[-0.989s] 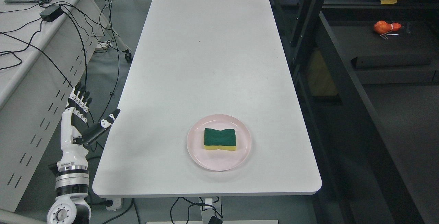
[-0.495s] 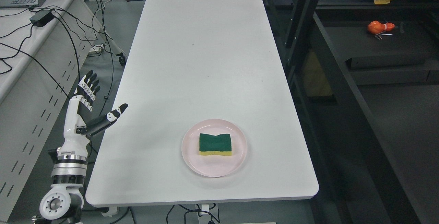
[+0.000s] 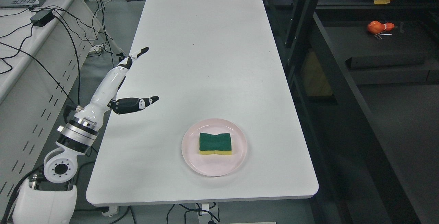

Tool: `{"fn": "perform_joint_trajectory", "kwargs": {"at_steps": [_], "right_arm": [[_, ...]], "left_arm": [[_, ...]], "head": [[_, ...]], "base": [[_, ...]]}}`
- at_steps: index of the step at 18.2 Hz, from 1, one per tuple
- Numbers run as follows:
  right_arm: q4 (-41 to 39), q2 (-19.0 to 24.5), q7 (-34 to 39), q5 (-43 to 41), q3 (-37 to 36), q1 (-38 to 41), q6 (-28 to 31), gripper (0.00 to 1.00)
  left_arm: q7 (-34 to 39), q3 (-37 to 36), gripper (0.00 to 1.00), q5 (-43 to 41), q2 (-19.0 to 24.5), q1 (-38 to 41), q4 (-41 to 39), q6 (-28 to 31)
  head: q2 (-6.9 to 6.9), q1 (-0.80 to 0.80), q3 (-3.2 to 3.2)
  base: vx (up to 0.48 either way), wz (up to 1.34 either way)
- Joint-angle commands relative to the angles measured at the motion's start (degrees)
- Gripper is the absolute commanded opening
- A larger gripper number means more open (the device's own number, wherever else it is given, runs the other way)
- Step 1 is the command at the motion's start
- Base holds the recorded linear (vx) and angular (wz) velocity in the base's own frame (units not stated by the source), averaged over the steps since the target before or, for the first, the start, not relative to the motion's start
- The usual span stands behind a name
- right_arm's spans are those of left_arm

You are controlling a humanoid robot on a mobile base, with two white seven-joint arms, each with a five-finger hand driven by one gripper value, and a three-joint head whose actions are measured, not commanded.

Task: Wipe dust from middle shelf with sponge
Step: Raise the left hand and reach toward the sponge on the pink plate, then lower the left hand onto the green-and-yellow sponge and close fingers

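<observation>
Green-and-yellow sponge [image 3: 215, 144] sits untouched on pink round plate [image 3: 236, 164], near table edge. Your left hand [image 3: 118, 83] has risen over white tabletop [image 3: 205, 45], fingers spread, empty (reach just starting, shelf wipe pending).

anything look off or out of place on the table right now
Nothing stands out. The sponge lies flat, green side up, centred on the pink plate, and the white table shows no spills. The left hand hovers open at its left edge.
</observation>
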Motion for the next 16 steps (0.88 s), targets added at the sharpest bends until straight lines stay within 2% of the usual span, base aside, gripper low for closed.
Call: {"fn": "perform_joint_trajectory", "kwargs": {"at_steps": [1,5,9,16], "right_arm": [[-1.0,-1.0,0.0,0.0,0.1,0.0,0.0,1.0],[-1.0,-1.0,0.0,0.0,0.0,0.0,0.0,1.0],[-1.0,-1.0,0.0,0.0,0.0,0.0,0.0,1.0],[-1.0,-1.0,0.0,0.0,0.0,0.0,0.0,1.0]], "left_arm": [[-2.0,-18.4,0.97,-20.9,7.2,-5.4,3.9,-3.8],[-5.8,-24.3,0.97,-28.4,6.5,-7.1,4.0,-4.3],[-9.9,-31.3,0.97,-28.9,6.0,-11.6,4.1,-9.4],[-12.7,-37.9,0.96,-30.9,4.4,-14.5,4.0,-9.8]], "head": [[0.0,0.0,0.0],[0.0,0.0,0.0],[0.0,0.0,0.0],[0.0,0.0,0.0]], "base": [[0.0,0.0],[0.0,0.0],[0.0,0.0],[0.0,0.0]]}}
